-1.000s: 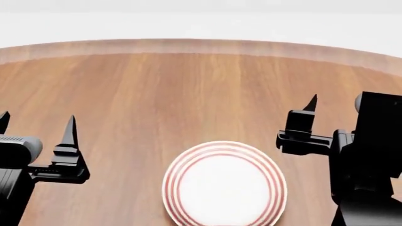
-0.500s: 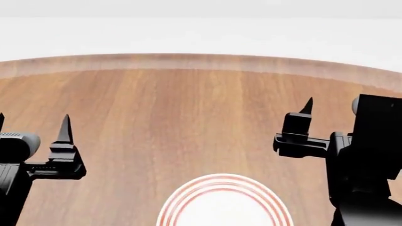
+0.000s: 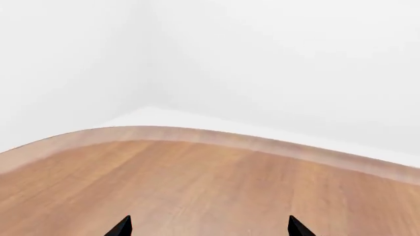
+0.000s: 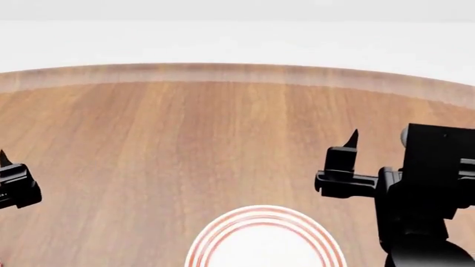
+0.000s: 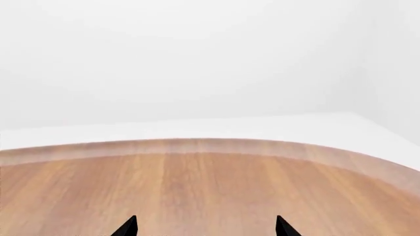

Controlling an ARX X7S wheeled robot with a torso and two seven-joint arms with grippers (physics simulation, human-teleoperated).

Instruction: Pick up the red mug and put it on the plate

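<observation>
Matt wood-grain table (image 4: pixel 186 139); glossy plate (image 4: pixel 264 245)

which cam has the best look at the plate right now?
The head view. Only the far part of the plate shows there, at the bottom edge, with its red rings, lying on the wooden table and cut off by the frame. Both wrist views show only bare table and white wall, no plate.

Left tool (image 4: pixel 11 183) farther toward view's edge
</observation>
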